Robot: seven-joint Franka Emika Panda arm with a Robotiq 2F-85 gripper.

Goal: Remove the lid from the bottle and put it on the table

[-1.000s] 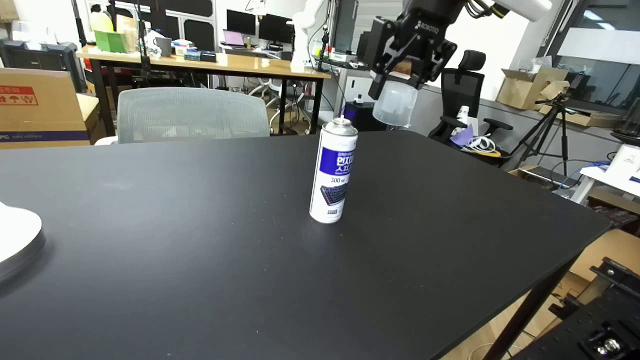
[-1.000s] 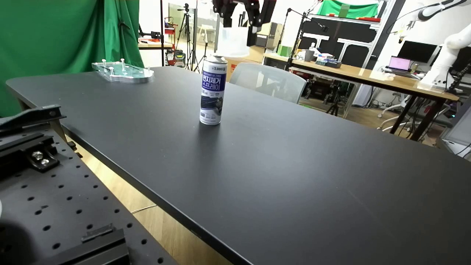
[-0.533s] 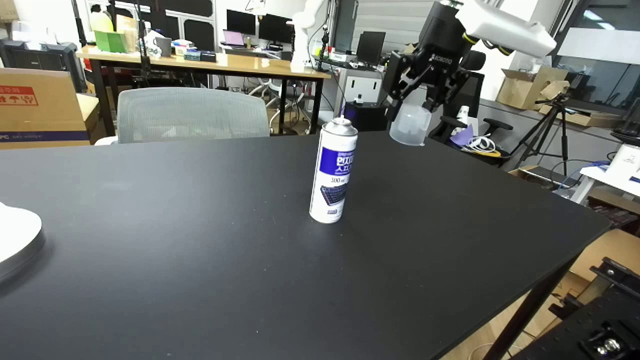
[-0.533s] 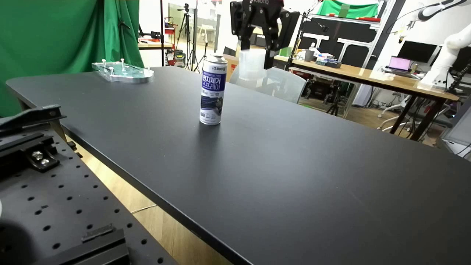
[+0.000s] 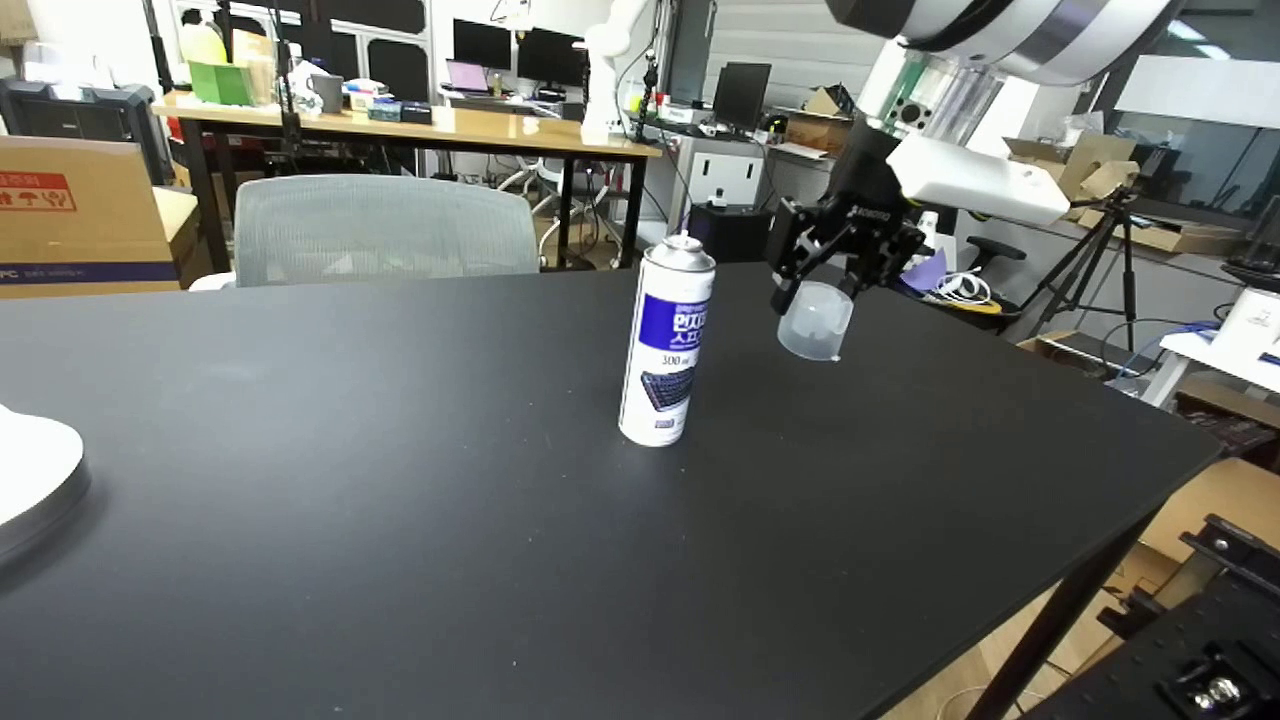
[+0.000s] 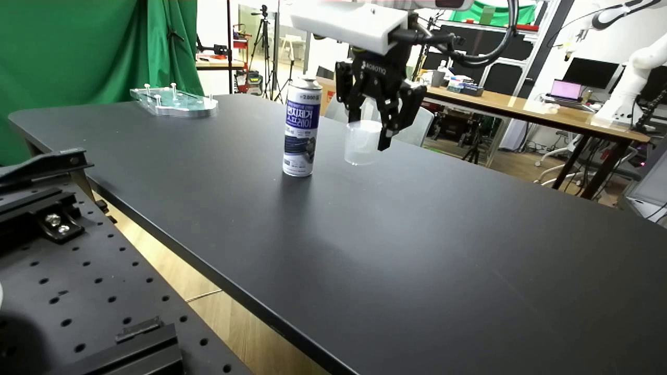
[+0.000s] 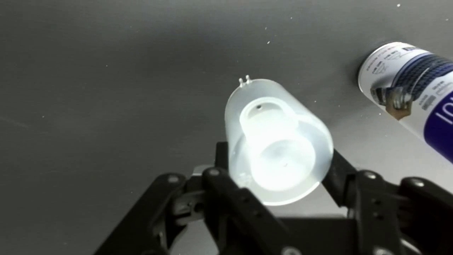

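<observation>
Green cloth (image 6: 78,57) is hanging past the far end of the black table (image 5: 400,520), a grey mesh chair (image 5: 385,230) is standing close behind its long side in both exterior views, and a wooden desk (image 5: 485,122) is filling the background. Rounded corners are closing the table's outline; in an exterior view, one edge is running diagonally beside a perforated black board (image 6: 112,250), leaving a strip of wooden floor (image 6: 250,328) between. Near the end by the cloth, a clear plate with white pegs (image 6: 182,107) is taking up some of the surface.

Well inside those edges the white bottle (image 5: 665,345) is standing upright, its blue label and its metal top showing. To its side — apart from it — the gripper (image 7: 280,164) is holding the translucent lid (image 7: 277,141), its fingers (image 7: 339,177) pinching the wall from opposite sides. The lid is hovering over bare black top, the lower rim looking clear of the surface in both exterior views; how high it is hanging, I cannot tell.

Open table is spreading around this spot: in the wrist view a wide dark stretch is reaching out to the left of the lid, while the bottle is occupying the upper right, cut by the frame. Between the bottle and the diagonal edge, too, broad black surface is lying open, and the arm (image 5: 1040,40) is slanting down from above.
</observation>
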